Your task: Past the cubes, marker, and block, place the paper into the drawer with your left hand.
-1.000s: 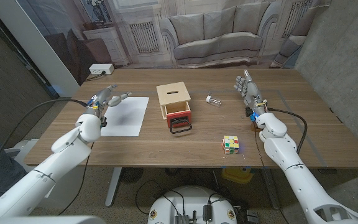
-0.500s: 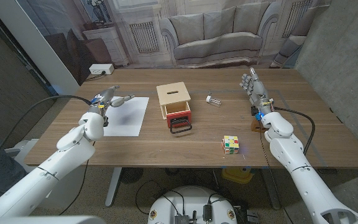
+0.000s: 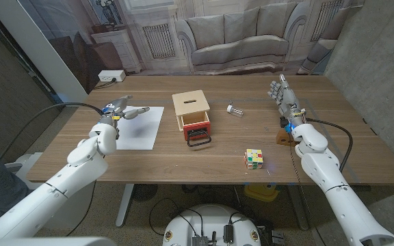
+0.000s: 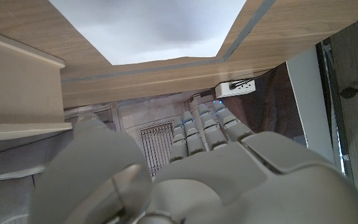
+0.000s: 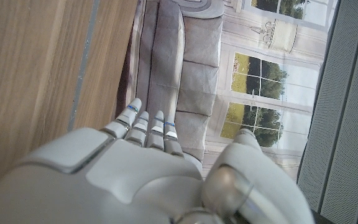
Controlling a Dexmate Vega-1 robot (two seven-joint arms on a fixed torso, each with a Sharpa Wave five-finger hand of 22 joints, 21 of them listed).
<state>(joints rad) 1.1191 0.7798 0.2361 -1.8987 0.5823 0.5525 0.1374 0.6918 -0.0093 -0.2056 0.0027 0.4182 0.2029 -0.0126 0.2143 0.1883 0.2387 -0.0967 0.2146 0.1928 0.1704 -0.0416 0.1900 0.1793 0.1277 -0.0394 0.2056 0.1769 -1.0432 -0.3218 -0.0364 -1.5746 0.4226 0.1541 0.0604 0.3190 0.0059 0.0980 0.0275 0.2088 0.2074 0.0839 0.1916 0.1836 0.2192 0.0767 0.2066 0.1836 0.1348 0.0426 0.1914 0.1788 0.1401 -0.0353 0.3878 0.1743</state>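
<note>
Head view: the paper (image 3: 139,127) lies flat on the worktop (image 3: 204,160), at its left side, beside the wooden box (image 3: 190,107). The left hand (image 3: 120,110) hovers over the sheet's far-left corner, fingers extended and holding nothing; this placement suits an approach to lift the sheet, judged not yet gripped. The box's red drawer (image 3: 197,127) stands pulled out toward the robot, black handle (image 3: 199,141) forward, so the sheet can go in; its inside looks bare, though I cannot tell for certain. The right hand (image 3: 284,95) stands upright at the far right, fingers together and straight, holding nothing, well apart from the work. A colour cube (image 3: 254,158), a small marker-like item (image 3: 234,108) and a brown block (image 3: 284,139) lie right of the box.

Left wrist view: the left hand's fingers reach out loosely, close together, with the sheet beyond them and the box wall to one side.

Right wrist view: fingers straight, side by side, thumb apart, nothing held.
</note>
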